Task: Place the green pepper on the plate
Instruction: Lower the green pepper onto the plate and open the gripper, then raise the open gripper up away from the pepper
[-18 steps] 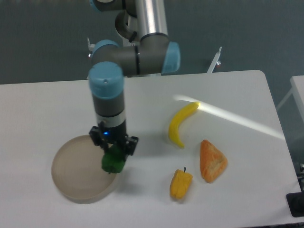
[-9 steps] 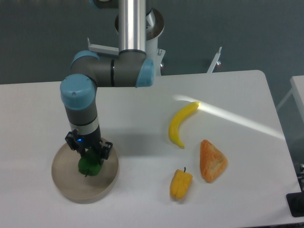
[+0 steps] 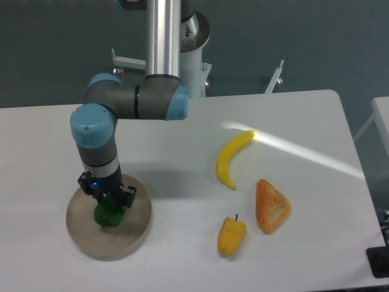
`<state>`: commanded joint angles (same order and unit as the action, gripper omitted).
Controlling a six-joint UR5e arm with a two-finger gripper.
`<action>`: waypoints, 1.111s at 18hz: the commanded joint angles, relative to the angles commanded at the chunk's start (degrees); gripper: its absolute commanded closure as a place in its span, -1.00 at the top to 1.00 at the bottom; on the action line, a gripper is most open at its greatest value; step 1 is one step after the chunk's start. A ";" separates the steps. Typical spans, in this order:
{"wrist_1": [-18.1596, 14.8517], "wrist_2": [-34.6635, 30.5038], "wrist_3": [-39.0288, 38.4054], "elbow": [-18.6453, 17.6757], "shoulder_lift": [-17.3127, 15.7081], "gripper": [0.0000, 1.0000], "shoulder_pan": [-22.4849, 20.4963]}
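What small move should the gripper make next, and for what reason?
Probably lower the pepper a little further. The gripper holds the green pepper low over the middle of the plate, and whether it touches the surface cannot be told, so it may well need lowering before the release.

Pepper [image 3: 107, 213] over plate [image 3: 130, 234] — left

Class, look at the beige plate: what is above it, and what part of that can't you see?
The green pepper sits over the plate, near its middle, with the gripper around its top. The gripper hides the pepper's upper part, and whether the pepper touches the plate cannot be told.
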<state>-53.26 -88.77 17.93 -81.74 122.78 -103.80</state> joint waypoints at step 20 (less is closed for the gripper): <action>-0.09 -0.09 0.70 0.61 -0.26 0.99 0.18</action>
<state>-53.35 -88.86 18.63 -81.13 122.52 -103.62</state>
